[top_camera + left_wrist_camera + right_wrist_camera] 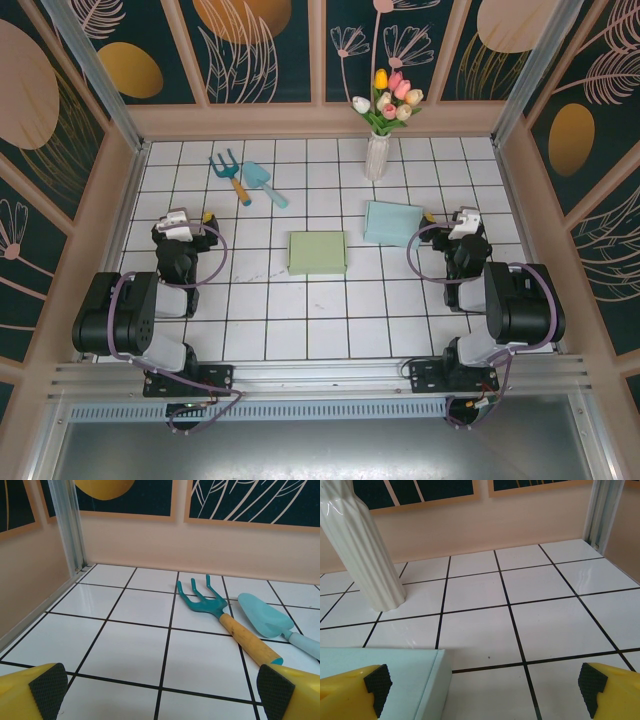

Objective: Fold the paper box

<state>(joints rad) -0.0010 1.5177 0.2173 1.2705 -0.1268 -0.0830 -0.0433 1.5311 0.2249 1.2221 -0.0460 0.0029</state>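
The white-tiled bench (300, 330) carries everything. At the middle left of the overhead view the left claw (161, 692) stands wide over bare tile, holding nothing. At the middle right the right claw (485, 687) is just as wide and also empty.

A green paper box (318, 252) lies flat at the centre of the frame, between the two arms. A light blue paper box (392, 222) lies up and to its right, apart from it. Its corner reaches the lower left of the right wrist view, just beside one claw pad (377, 687). What either box holds cannot be told.

A ribbed white vase (377, 155) stands upright at the upper centre-right and holds tulips (390, 100). In the upper left lie a teal garden fork (230, 175) and a pale blue trowel (262, 182), side by side.
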